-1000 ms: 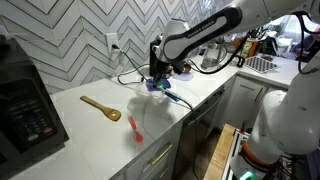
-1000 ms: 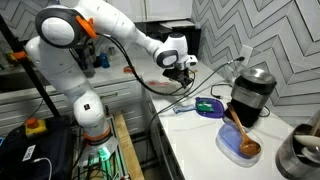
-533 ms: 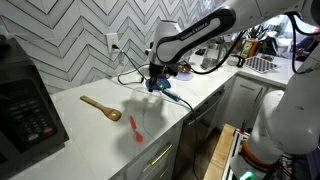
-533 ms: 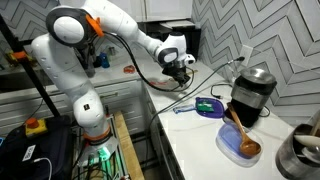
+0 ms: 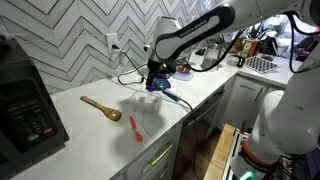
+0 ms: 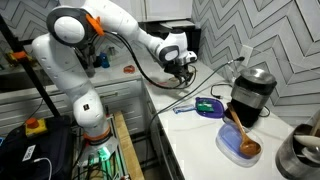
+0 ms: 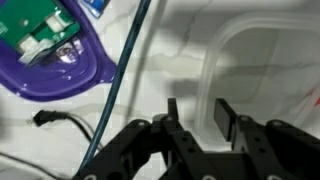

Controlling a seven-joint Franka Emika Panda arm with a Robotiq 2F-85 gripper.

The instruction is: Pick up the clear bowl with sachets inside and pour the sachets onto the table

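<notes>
**Wrist view.** The gripper (image 7: 198,112) is hovering over the table (image 7: 165,75) with jaws parted, grasping nothing. The clear bowl (image 7: 268,60) is lying just ahead and to its right. Its near wall appears to be lining up with the gap between the fingers. The sachets are not discernible.

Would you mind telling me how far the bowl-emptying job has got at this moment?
Done: gripping, emptying and setting down the bowl; the claw is at the clear bowl. In hand: the release; in the wrist view its open jaws straddle one wall of the bowl, no longer closed. Left: only moving the claw clear of the empty bowl. The sachets themselves are too faint to make out.
</notes>
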